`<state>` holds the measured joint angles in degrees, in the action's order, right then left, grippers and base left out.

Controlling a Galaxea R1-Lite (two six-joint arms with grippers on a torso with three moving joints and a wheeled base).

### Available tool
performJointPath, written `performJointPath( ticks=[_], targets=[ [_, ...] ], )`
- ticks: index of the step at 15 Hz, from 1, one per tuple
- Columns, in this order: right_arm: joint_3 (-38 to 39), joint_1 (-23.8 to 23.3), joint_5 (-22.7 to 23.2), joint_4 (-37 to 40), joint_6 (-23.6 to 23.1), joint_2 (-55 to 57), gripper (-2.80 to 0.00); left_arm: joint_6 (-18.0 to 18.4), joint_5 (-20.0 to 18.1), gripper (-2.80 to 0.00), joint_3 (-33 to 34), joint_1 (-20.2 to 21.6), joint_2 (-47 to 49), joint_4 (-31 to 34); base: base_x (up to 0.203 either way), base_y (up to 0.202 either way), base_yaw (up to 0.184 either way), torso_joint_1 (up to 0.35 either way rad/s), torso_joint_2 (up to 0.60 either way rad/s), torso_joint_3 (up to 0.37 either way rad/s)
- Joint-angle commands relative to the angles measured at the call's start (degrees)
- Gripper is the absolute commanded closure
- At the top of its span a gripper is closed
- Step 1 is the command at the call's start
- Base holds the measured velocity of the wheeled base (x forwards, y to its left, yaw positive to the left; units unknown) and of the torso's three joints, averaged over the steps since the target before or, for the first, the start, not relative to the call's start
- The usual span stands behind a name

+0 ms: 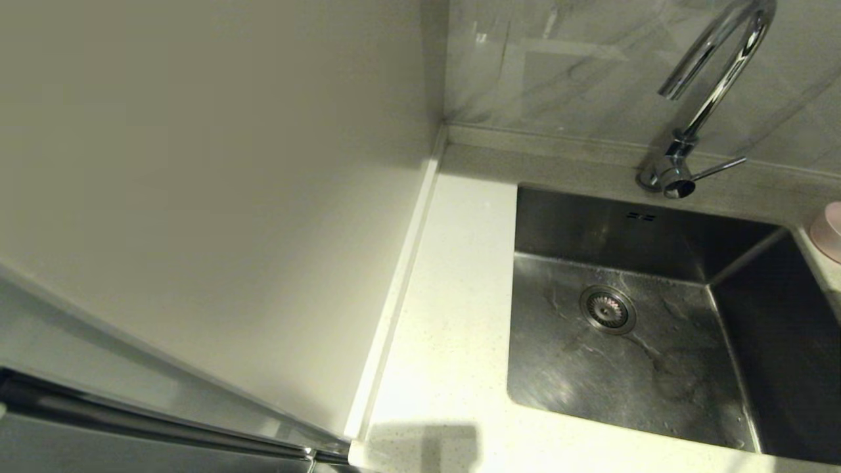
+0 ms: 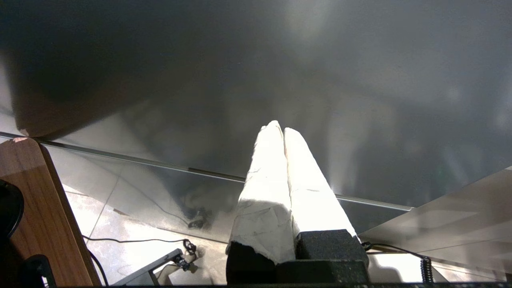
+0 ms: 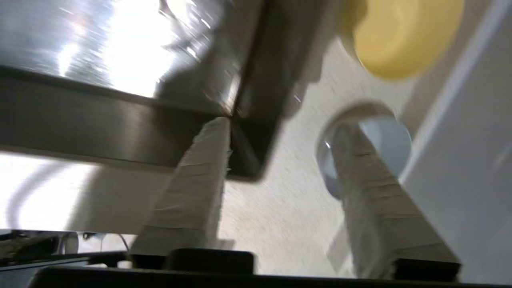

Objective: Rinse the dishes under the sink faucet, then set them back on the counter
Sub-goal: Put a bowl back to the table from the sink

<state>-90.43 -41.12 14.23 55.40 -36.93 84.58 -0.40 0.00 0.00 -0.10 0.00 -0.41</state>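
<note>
My right jaws (image 3: 280,128) stand wide apart above the speckled desk (image 3: 276,208). One fingertip (image 3: 216,132) lies over the corner of the steel sink (image 3: 100,124); the other crosses the grey-blue bowl (image 3: 384,136). Beyond it, near the wall, sits the yellow bowl (image 3: 404,36).

A plain off-white vertical panel (image 1: 217,197) fills the left of the head view, lit softly from above. Behind it a pale grey marble-veined wall (image 1: 591,72) catches faint reflections. In the left wrist view, a brown wooden board edge (image 2: 36,208) stands over a glossy pale tiled floor (image 2: 132,224), where thin black cables (image 2: 136,241) trail across bright glare.
</note>
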Motion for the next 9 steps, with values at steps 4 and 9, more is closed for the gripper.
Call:
performJointPath(
  ticks=[4, 9],
  targets=[
    [3.1, 10.1, 3.6, 0.2, 2.9, -13.0, 0.00, 0.0, 0.0, 0.00, 0.2, 0.0, 0.0, 0.0, 0.000, 0.000, 0.000, 0.000, 0.00, 0.000],
    [4.9, 17.0, 3.5, 0.2, 4.6, -24.5, 0.00, 0.0, 0.0, 0.00, 0.2, 0.0, 0.0, 0.0, 0.000, 0.000, 0.000, 0.000, 0.00, 0.000]
  ],
)
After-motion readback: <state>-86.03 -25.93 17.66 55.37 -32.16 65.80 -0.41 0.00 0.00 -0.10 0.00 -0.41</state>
